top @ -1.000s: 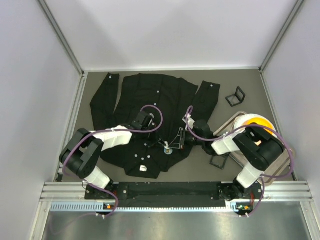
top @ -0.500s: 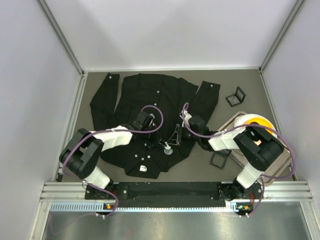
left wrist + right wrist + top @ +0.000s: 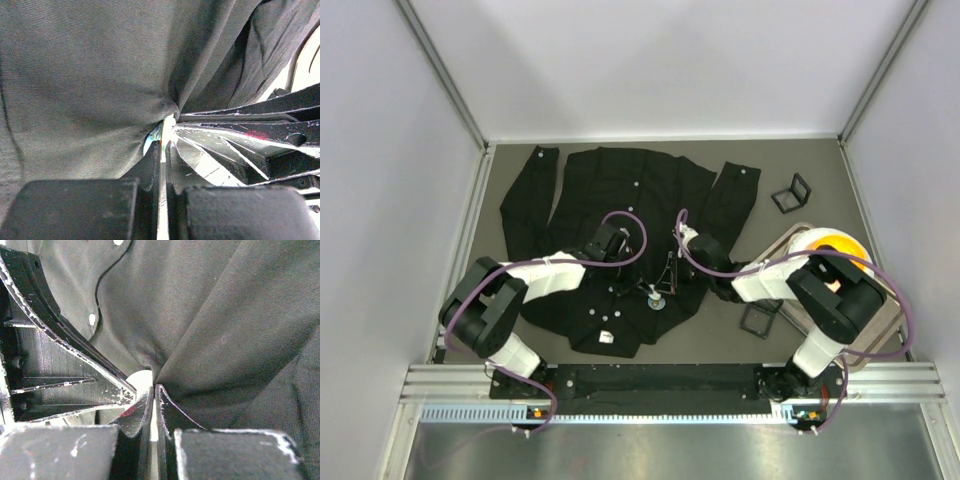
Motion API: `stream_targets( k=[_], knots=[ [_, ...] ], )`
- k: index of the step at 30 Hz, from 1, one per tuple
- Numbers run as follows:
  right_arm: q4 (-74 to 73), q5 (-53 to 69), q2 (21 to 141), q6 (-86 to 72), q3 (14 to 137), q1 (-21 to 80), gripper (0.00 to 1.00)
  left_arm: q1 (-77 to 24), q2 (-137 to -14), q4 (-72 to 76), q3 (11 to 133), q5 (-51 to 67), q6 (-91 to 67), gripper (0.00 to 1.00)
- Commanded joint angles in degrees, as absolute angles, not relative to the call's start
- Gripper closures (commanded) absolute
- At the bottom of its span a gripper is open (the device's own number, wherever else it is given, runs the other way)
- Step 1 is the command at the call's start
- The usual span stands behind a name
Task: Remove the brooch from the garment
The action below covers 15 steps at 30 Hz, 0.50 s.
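Note:
The garment (image 3: 620,200), a black button-up shirt with small white buttons, lies spread on the grey table. A small pale blue and white brooch (image 3: 655,301) sits on its lower front. My left gripper (image 3: 647,291) reaches in from the left and is shut on the brooch (image 3: 154,137) at a pucker of the cloth (image 3: 90,75). My right gripper (image 3: 665,280) comes from the right and is shut on a fold of the garment (image 3: 225,340) right beside the brooch (image 3: 141,380). The two grippers' tips (image 3: 165,134) (image 3: 154,388) almost touch.
A metal tray (image 3: 892,318) at the right holds a white and orange round thing (image 3: 825,245). A small black open frame (image 3: 790,193) stands at the back right, and another (image 3: 758,319) lies near the tray. White walls close in the table on three sides.
My right wrist has moved left and towards the back, with its fingers still at the brooch. The left arm and the brooch have barely moved.

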<state>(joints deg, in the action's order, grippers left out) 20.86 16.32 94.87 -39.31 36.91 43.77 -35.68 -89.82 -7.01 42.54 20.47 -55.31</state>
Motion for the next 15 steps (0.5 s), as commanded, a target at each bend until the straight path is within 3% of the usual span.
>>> stream_targets(
  k=[1, 15],
  knots=[
    [20.0, 15.6, 93.7, -38.2, 38.4, 44.5, 1.00, -35.9, -88.5, -4.7, 44.4, 20.6, -54.2, 1.00],
    [25.5, 25.2, 95.1, -38.9, 36.7, 43.1, 1.00, -35.7, -92.2, -5.7, 48.2, 22.5, -50.8, 1.00]
  ],
)
